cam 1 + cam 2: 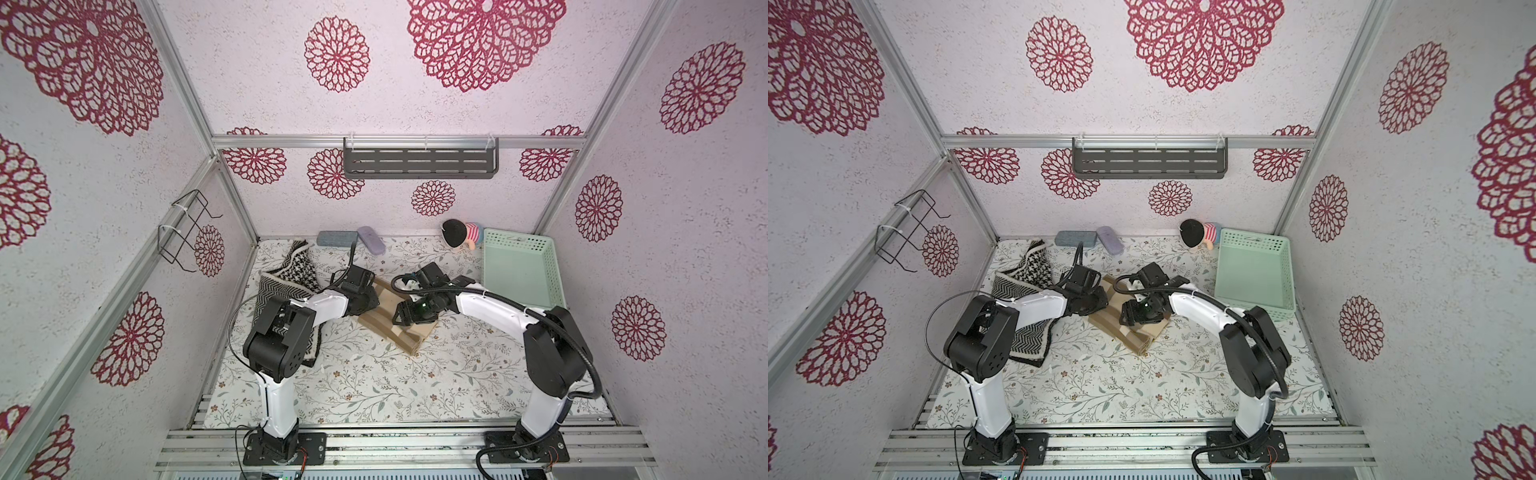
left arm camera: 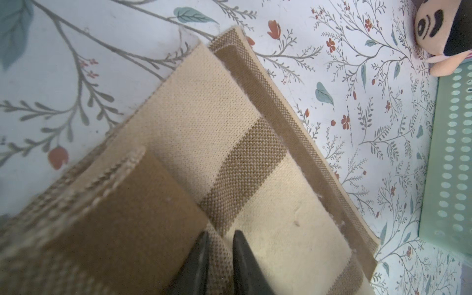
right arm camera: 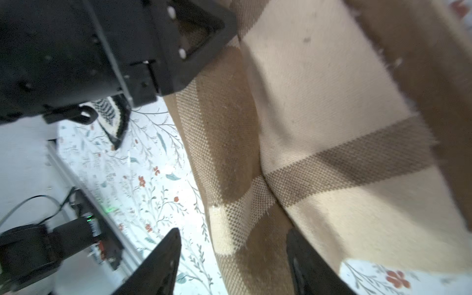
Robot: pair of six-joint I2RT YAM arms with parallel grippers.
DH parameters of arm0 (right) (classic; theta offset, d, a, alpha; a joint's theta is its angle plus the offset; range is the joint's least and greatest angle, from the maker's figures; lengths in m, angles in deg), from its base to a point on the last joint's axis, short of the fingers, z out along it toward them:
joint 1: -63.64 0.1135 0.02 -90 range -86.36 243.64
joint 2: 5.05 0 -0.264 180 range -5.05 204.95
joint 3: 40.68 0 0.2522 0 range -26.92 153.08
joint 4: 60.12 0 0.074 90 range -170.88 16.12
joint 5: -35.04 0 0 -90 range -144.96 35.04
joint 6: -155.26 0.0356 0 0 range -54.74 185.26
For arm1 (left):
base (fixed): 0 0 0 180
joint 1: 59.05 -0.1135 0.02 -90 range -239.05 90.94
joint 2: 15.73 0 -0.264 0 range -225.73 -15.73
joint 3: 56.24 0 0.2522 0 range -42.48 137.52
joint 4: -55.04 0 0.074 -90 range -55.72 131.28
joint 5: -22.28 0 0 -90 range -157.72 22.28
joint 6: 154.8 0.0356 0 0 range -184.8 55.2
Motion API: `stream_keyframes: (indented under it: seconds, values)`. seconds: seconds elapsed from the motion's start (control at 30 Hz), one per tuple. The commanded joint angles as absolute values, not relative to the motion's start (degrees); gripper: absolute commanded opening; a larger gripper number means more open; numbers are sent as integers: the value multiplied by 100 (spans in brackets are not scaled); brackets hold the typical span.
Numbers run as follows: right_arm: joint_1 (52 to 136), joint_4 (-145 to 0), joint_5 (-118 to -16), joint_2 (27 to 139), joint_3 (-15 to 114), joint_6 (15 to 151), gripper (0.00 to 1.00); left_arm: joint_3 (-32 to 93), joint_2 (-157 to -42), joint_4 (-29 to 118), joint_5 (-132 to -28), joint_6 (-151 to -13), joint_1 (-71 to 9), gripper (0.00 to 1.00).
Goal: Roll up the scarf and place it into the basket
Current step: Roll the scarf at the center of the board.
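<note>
The scarf (image 1: 376, 322) (image 1: 1106, 325) is tan and beige checked cloth, lying folded and partly rolled mid-table. My left gripper (image 1: 370, 301) (image 2: 221, 232) is shut on a raised fold of it, with woven cloth pinched between the narrow jaws. A flap of the scarf (image 2: 204, 115) is turned over beside that pinch. My right gripper (image 1: 401, 318) (image 3: 233, 231) is open, its fingers wide apart astride the scarf's rolled edge (image 3: 319, 89). The pale mint basket (image 1: 552, 266) (image 1: 1254, 266) (image 2: 452, 153) stands empty at the back right.
A black-and-white knitted cloth (image 1: 291, 270) lies under my left arm by the left wall. A plush doll (image 1: 461, 235) leans beside the basket. A grey case (image 1: 336, 238) and a lilac case (image 1: 371, 240) sit at the back. A dark shelf (image 1: 419, 162) and a wire rack (image 1: 187, 226) hang on the walls.
</note>
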State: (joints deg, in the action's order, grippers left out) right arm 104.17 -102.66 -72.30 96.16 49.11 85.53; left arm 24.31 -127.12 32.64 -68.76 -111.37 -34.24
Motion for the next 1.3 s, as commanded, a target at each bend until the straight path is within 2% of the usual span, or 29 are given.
stream_keyframes:
  seconds: [0.0, 0.1, 0.23, 0.77, 0.97, 1.07, 1.17, 1.27]
  values:
    - [11234, -10192, -5331, 9416, 4736, 7997, 71, 2311, -12765, 3250, -6702, -11182, -3471, 21]
    - [11832, -10094, -4193, 9571, 4659, 7738, 77, 2322, -12770, 3224, -6679, -11186, -3471, 21]
    - [12026, -9832, -3565, 9830, 4585, 7619, 79, 2377, -12770, 3173, -6701, -11151, -3473, 21]
    - [11812, -9433, -3331, 10430, 4257, 7154, 75, 2722, -13011, 2867, -6757, -10981, -3475, 25]
    - [11506, -9305, -3573, 10657, 4180, 6977, 63, 3047, -12903, 2582, -6722, -10883, -3539, 32]
    - [11392, -9349, -3853, 10731, 4189, 6983, 51, 3208, -12652, 2428, -6729, -10920, -3633, 43]
    - [11294, -9596, -4184, 10806, 4308, 7099, 33, 3274, -12396, 2368, -6725, -10959, -3736, 54]
    - [11127, -10125, -5065, 10915, 4638, 7364, 23, 3277, -12083, 2243, -6640, -10941, -3774, 61]
